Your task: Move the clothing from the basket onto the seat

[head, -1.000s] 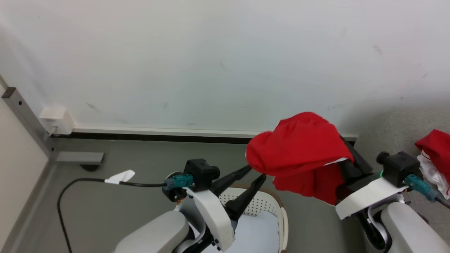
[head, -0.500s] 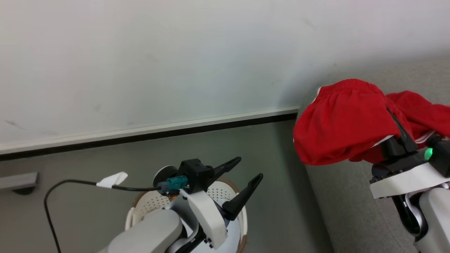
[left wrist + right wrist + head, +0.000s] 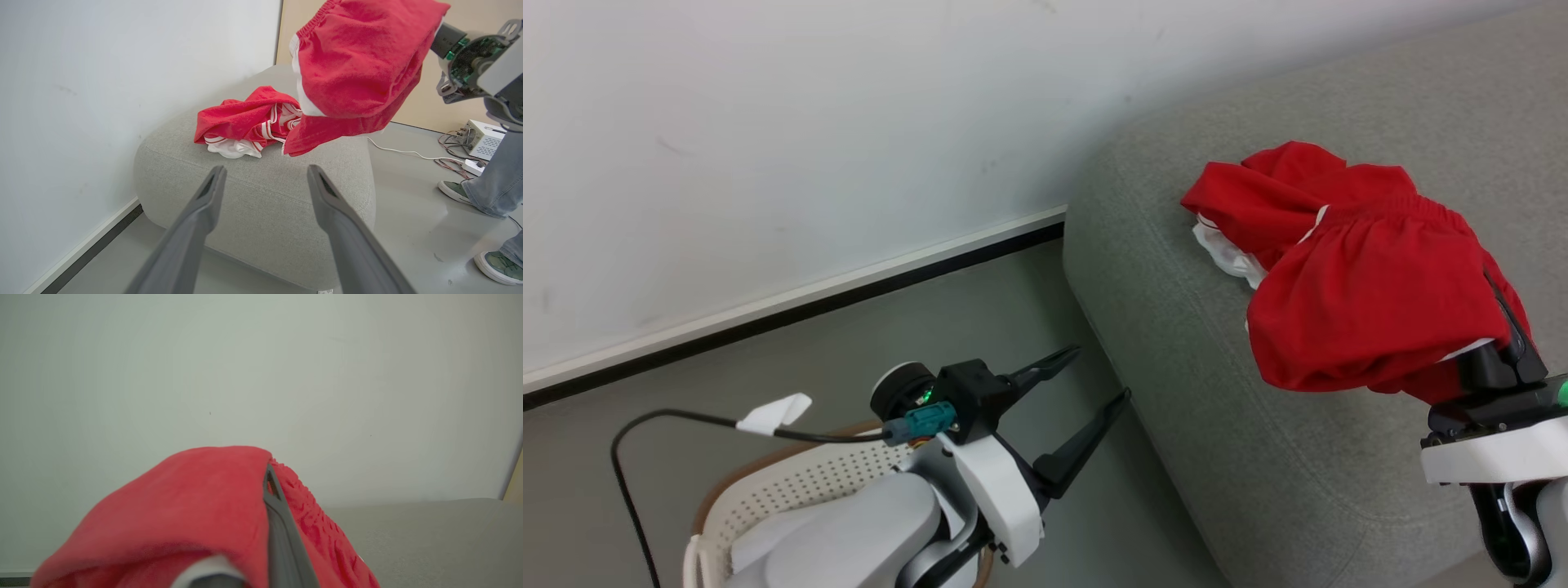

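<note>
Right hand (image 3: 269,486) clamps red shorts (image 3: 1372,318) over seat (image 3: 1176,367), 3 o'clock; cloth draping its fingers (image 3: 280,539) could snag on release. Left hand (image 3: 1103,373) open.

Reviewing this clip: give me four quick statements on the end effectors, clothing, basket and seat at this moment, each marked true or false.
1. The right end effector holds a red garment over the seat. True.
2. The left end effector is shut on cloth. False: it is open and empty.
3. A crumpled garment already lies on the seat. True.
4. The basket stands on the seat. False: it stands on the floor beside the seat.
</note>
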Controlling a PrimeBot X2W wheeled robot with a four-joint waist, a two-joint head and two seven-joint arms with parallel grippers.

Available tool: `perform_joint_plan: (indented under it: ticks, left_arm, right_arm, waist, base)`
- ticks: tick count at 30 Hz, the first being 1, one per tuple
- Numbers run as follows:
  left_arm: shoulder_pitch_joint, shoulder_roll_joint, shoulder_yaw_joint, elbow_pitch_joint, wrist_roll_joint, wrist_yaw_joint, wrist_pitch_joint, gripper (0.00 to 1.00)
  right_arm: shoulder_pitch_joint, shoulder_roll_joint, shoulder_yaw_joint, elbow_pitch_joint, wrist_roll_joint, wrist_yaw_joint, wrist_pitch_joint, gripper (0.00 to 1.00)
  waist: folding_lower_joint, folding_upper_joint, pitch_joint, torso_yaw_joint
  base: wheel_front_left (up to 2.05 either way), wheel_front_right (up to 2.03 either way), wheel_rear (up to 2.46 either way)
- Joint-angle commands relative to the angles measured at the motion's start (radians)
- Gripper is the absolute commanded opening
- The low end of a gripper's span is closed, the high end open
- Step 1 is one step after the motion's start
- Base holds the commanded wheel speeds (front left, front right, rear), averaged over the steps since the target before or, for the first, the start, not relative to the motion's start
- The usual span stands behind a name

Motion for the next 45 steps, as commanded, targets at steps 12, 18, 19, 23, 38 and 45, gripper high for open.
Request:
perform_joint_plan:
  ticks: [12,18,19,23,38,45]
  left_arm:
    - [-0.026,0.024,-0.01,-0.021,0.04,0.006,-0.006,1.0]
    - [-0.041,0.039,-0.002,-0.043,0.031,0.013,0.006,1.0]
    - [-0.041,0.039,-0.002,-0.043,0.031,0.013,0.006,1.0]
    - [-0.062,0.053,0.003,-0.068,0.037,0.016,0.022,1.0]
    - [-0.148,0.138,0.027,-0.149,0.061,0.032,0.082,1.0]
    - [-0.184,0.168,0.04,-0.19,0.076,0.042,0.099,1.0]
  right_arm:
    - [0.05,0.042,-0.048,-0.053,-0.014,-0.003,0.0,0.0]
    - [0.019,0.04,-0.077,-0.051,0.019,-0.003,0.0,0.0]
    - [0.019,0.04,-0.077,-0.051,0.019,-0.003,0.0,0.0]
    - [-0.026,0.01,-0.101,-0.018,0.049,-0.003,0.0,0.0]
    - [-0.329,-0.258,-0.27,0.163,0.208,-0.003,0.007,0.0]
    - [-0.476,-0.402,-0.32,0.306,0.257,-0.003,0.045,0.0]
  waist:
    - [0.0,-0.0001,0.063,-0.093]
    - [0.0,-0.0001,0.099,-0.074]
    - [0.0,-0.0001,0.099,-0.074]
    - [0.0,-0.0001,0.154,-0.044]
    - [0.0,-0.0001,0.389,0.126]
    - [0.0,-0.0001,0.487,0.2]
  base:
    - [0.0,0.0,0.0]
    - [0.0,0.0,0.0]
    - [0.0,0.0,0.0]
    - [0.0,0.0,0.0]
    - [0.0,0.0,0.0]
    - [0.0,0.0,0.0]
